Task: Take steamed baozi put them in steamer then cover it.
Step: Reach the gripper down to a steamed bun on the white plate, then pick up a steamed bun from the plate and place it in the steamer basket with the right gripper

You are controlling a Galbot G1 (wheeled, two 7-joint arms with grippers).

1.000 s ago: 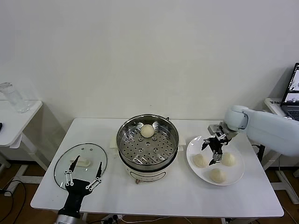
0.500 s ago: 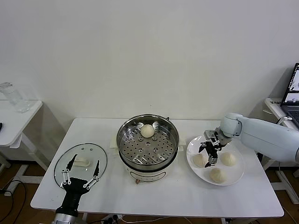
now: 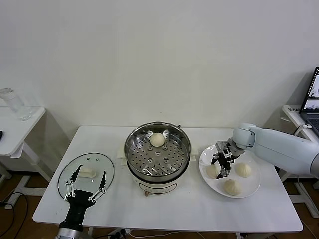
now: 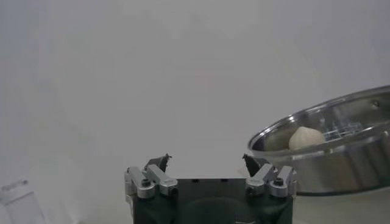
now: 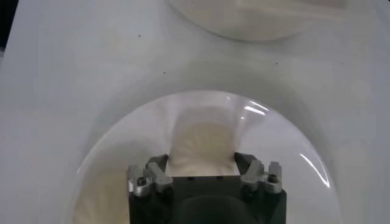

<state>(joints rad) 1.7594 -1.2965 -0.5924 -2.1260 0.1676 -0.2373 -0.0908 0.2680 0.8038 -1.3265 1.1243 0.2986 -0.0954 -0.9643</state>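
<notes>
The right end effector (image 3: 221, 168) points down onto the white plate (image 3: 251, 189), its fingers (image 5: 159, 165) closing around a steamed baozi (image 3: 213, 171); your right arm reaches in from the side. The left end effector (image 3: 87, 187) hovers spread wide above the glass lid (image 3: 67, 175). One baozi (image 3: 157, 139) sits in the steamer (image 3: 157, 154) at worktop (image 3: 164, 209) centre.

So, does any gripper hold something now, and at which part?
The right gripper is closing on the bun nearest the steamer, its fingers not yet gripping it. The left gripper is open above the glass lid, holding nothing.
</notes>
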